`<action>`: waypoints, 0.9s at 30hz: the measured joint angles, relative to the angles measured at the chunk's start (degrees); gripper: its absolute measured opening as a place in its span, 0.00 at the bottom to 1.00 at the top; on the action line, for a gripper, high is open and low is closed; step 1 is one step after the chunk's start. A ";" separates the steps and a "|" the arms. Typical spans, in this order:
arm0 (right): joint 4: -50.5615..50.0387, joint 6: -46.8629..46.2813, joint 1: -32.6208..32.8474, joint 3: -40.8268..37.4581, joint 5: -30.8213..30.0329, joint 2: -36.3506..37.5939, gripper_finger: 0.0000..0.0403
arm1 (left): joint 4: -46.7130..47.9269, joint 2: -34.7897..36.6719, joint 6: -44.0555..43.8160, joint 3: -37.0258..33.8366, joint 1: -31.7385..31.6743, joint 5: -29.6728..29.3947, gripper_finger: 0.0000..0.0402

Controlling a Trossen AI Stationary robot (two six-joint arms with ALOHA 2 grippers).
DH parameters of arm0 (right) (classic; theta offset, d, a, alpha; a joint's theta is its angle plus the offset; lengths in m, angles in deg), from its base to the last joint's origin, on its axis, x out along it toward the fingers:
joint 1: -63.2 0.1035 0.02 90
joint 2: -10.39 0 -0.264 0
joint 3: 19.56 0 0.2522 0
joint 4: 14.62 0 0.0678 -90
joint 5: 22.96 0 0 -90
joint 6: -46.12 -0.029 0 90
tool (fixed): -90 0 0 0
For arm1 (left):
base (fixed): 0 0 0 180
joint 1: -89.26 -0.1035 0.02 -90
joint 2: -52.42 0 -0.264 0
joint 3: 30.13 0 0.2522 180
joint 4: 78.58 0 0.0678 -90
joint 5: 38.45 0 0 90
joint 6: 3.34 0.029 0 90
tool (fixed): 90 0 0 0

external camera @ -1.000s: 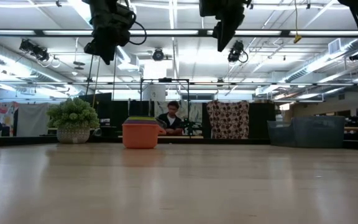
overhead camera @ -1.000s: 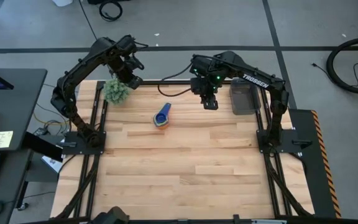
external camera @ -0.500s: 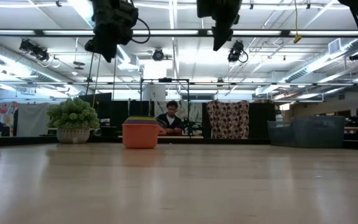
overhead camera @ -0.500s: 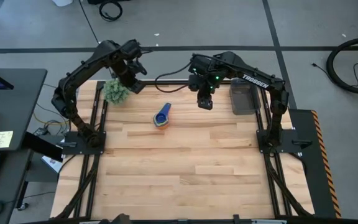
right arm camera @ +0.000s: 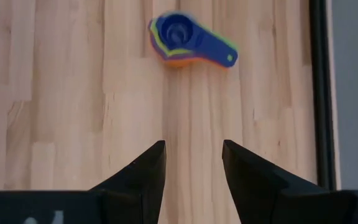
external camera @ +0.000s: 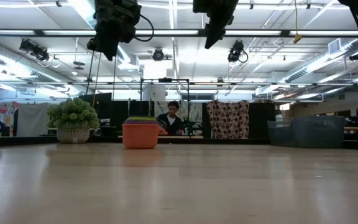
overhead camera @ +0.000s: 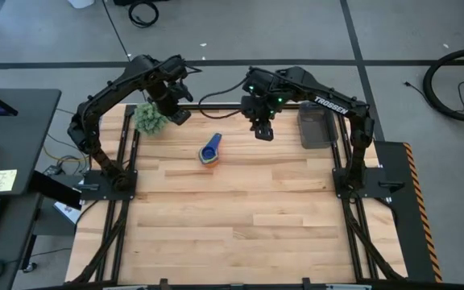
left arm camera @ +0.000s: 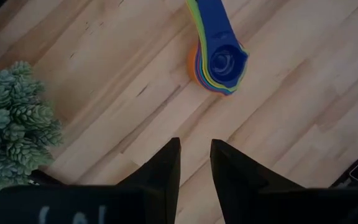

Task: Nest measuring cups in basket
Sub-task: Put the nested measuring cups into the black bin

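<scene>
- Measuring cups [overhead camera: 209, 151] sit stacked one inside another on the wooden table [overhead camera: 240, 217] in the high view, with the dark blue cup on top. The stack is near the far middle of the table. It is not in the basket [overhead camera: 316, 127], which stands well apart by the far right edge.
- High view again: the left gripper [overhead camera: 180, 115] hangs above the far left part of the table, just beside the fuzzy green plant ball [overhead camera: 151, 118]. The right gripper [overhead camera: 263, 132] hangs between the cups and the basket. Neither one touches the cups.
- Low view: the stack [external camera: 140, 132] shows its orange cup at the bottom with thin colored rims on top. The plant [external camera: 73, 122] stands to one side of it and the basket [external camera: 306, 132] far to the other. Both grippers are high up near the ceiling lights. A person [external camera: 171, 119] sits in the room behind the table.
- Left wrist view: the left gripper [left arm camera: 194, 152] has its two fingers a little apart and holds nothing. The cups [left arm camera: 219, 57] lie ahead of it, and the plant [left arm camera: 14, 127] is at one side.
- Right wrist view: the right gripper [right arm camera: 193, 152] has its fingers partly open and empty. The cups [right arm camera: 185, 39] lie ahead on the wood.
</scene>
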 joint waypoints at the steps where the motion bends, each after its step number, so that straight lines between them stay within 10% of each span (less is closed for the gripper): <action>1: 0.67 0.00 0.00 0.00 0.00 0.00 0.41 | 0.00 0.00 -0.02 0.00 0.02 0.00 0.23; 19: 28.49 1.83 0.00 0.02 -0.44 0.00 0.41 | 0.00 0.00 -1.47 0.00 0.00 0.00 0.23; 27: 21.48 4.07 0.00 0.07 -0.63 -0.66 0.41 | 0.02 0.00 -1.44 0.00 0.00 -0.02 0.23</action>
